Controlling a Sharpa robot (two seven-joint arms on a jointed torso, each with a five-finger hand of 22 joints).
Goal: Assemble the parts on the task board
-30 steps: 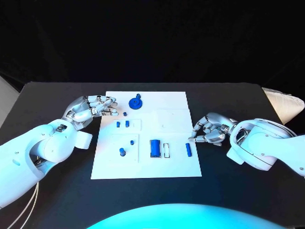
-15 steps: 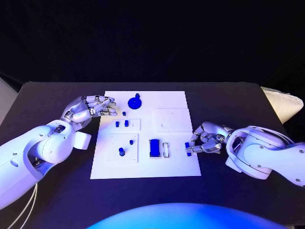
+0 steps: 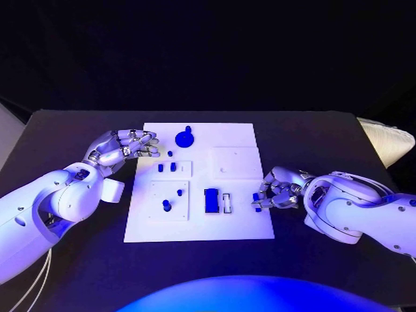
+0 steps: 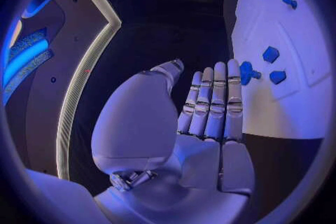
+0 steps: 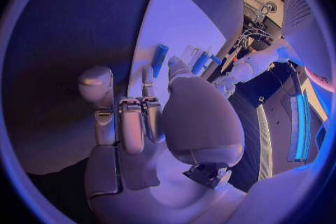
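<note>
The white task board (image 3: pixel 236 140) lies mid-table with several blue parts on it. A round knob (image 3: pixel 184 138) sits at its far side, a large block (image 3: pixel 211 200) near the front, and a slim bar (image 3: pixel 257 201) by the right edge. My right hand (image 3: pixel 275 188) hovers at that edge with fingers curled. Its fingertips (image 5: pixel 148 75) reach the near end of the bar (image 5: pixel 159 59), which lies flat, and the thumb stands apart. My left hand (image 3: pixel 123 147) sits at the board's left edge holding nothing, fingers (image 4: pixel 213 101) straight and side by side.
Small blue pieces (image 3: pixel 167 168) stand in a raised square left of centre, and two more (image 3: pixel 167 205) in the square below it. A plain raised square (image 3: pixel 234 162) sits right of centre. Black table (image 3: pixel 77 130) surrounds the board.
My right hand has come down along the board's right edge towards me and closed in on the slim bar. The left hand has stayed put.
</note>
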